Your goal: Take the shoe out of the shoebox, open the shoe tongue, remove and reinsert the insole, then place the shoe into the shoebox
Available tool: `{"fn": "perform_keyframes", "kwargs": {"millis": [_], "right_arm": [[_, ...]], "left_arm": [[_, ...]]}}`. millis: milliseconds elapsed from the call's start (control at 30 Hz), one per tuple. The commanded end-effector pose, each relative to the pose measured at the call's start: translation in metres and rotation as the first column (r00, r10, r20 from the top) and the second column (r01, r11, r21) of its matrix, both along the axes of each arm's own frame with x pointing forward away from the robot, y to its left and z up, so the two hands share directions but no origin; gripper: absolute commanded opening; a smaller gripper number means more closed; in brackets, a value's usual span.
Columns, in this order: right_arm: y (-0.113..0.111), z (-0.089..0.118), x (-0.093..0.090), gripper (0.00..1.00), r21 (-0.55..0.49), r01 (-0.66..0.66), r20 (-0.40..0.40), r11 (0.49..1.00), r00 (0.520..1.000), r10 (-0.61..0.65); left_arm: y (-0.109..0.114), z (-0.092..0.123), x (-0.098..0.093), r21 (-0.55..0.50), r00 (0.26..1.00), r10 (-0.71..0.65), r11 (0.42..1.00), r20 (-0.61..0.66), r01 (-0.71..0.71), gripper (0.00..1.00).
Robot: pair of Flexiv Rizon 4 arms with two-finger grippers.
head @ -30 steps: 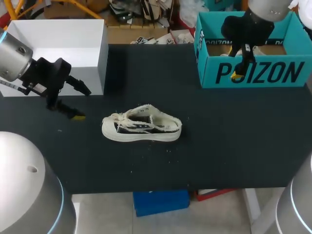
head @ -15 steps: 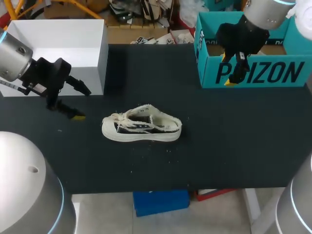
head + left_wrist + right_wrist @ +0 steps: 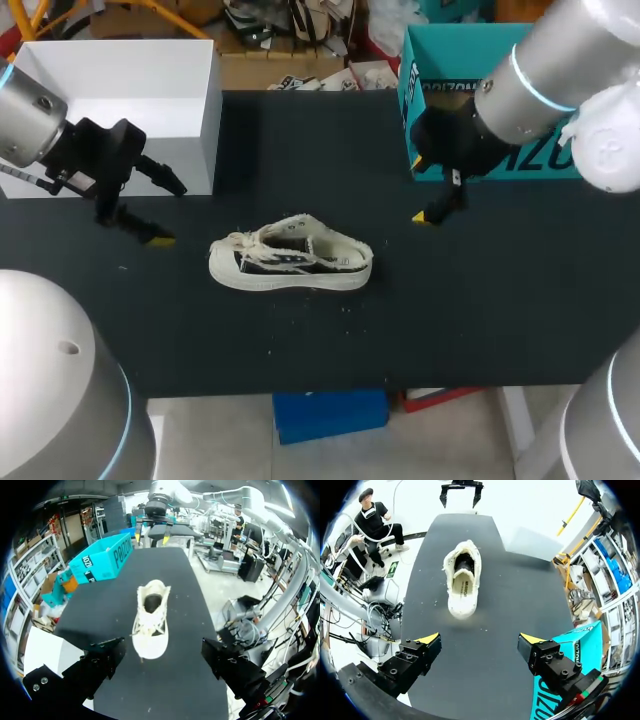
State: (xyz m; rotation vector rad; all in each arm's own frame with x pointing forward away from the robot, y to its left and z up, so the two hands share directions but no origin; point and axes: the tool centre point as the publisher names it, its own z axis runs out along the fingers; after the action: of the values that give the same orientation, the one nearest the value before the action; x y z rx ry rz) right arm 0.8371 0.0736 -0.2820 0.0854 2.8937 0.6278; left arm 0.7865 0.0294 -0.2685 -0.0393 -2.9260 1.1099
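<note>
A black matte table [image 3: 480, 300] carries a cream low-top canvas shoe [image 3: 290, 263] upright near its middle, with pale crumbs [image 3: 345, 308] beside it. A white closed box [image 3: 208, 130] stands at the far left corner. A teal cardboard shoebox [image 3: 450, 45] stands at the far right corner.

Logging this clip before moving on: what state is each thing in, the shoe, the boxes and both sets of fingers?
Shoe: out of the box, upright on its sole on the table.
Teal shoebox: open.
White box: closed.
Left gripper: fingers open, holding nothing.
Right gripper: fingers open, holding nothing.
</note>
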Motion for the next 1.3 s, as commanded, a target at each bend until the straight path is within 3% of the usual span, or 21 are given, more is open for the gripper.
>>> {"fn": "perform_keyframes", "kwargs": {"millis": [33, 300, 1000, 1300], "right_arm": [[0.008, -0.022, -0.002, 1.00, 0.066, 0.024, 0.065, 0.998, 0.997, -0.028], [0.028, -0.040, -0.006, 1.00, 0.132, 0.032, 0.078, 0.991, 0.996, -0.042], [0.071, -0.095, -0.009, 1.00, 0.262, -0.026, 0.022, 0.965, 1.000, 0.021], [0.089, -0.109, -0.011, 1.00, 0.300, -0.029, 0.006, 0.954, 1.000, 0.029]], "left_arm": [[0.000, -0.002, 0.000, -0.001, 1.000, 0.000, 1.000, 0.003, 0.000, 1.00], [0.000, -0.002, 0.000, -0.001, 1.000, 0.000, 1.000, 0.003, 0.000, 1.00], [0.000, -0.002, 0.000, -0.001, 1.000, 0.000, 1.000, 0.003, 0.000, 1.00], [0.000, -0.002, 0.000, -0.001, 1.000, 0.000, 1.000, 0.003, 0.000, 1.00]]}}
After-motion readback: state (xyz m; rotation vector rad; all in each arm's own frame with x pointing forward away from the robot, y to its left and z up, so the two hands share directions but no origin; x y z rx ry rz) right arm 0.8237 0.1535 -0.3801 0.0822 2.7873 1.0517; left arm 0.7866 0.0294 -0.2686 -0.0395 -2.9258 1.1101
